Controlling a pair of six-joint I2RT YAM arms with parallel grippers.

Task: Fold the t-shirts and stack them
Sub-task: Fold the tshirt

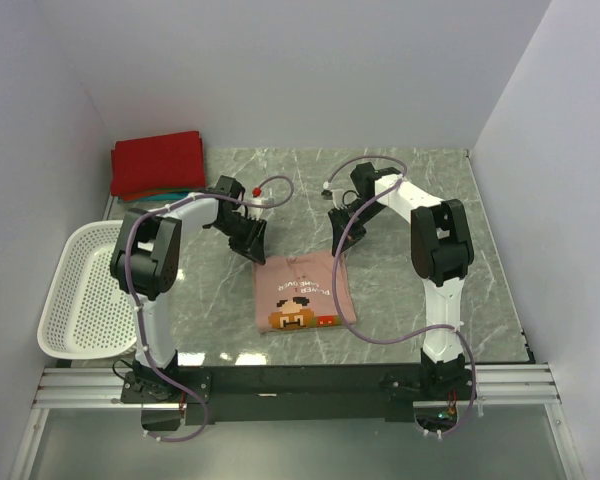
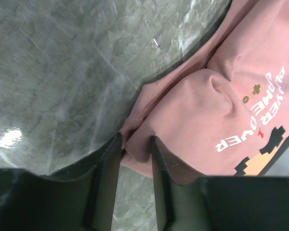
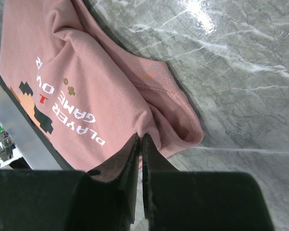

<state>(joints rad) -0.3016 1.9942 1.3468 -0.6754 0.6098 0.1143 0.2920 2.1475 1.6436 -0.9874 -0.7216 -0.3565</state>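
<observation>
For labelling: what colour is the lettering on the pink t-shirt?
White lettering, with one red character, on the pink t-shirt; right wrist view shows it best.

Pink t-shirt, chest print, white block letters: "PLAYER 1 GAME OVER", the "1" in red. Right wrist view: "PLAYER", "1", "GAME OV" legible, rest out of sight. Left wrist view: "GAME OVER" legible, other line only partly.

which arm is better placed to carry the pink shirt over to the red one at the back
Left, probably: the left gripper pinches the pink t-shirt at one corner, and the red t-shirt lies far left, on its side. The right gripper holds the other corner but would reach across.
</observation>
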